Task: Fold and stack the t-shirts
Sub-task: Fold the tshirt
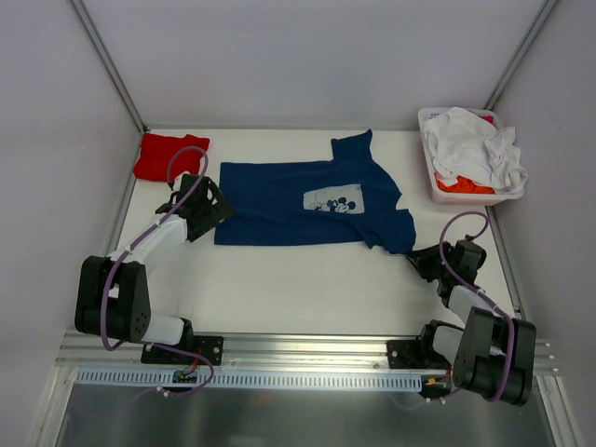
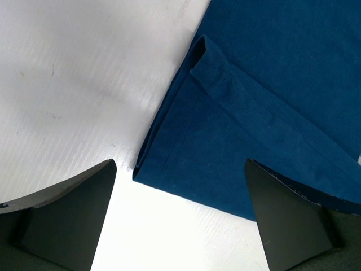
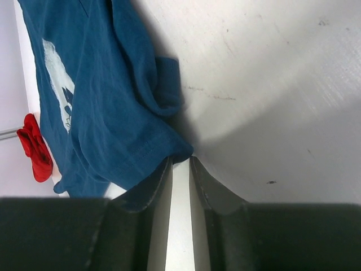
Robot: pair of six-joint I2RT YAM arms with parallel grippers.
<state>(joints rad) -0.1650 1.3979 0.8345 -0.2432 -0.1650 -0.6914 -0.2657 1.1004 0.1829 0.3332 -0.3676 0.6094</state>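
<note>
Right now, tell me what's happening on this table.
The navy t-shirt lies spread on the table, print up. The left gripper is open, with a corner of the shirt's left edge between its fingers. The right gripper has its jaws nearly together at a sleeve hem; whether cloth is pinched is unclear. A red tee sits at the far left, and a white tee and an orange tee lie in the basket.
</note>
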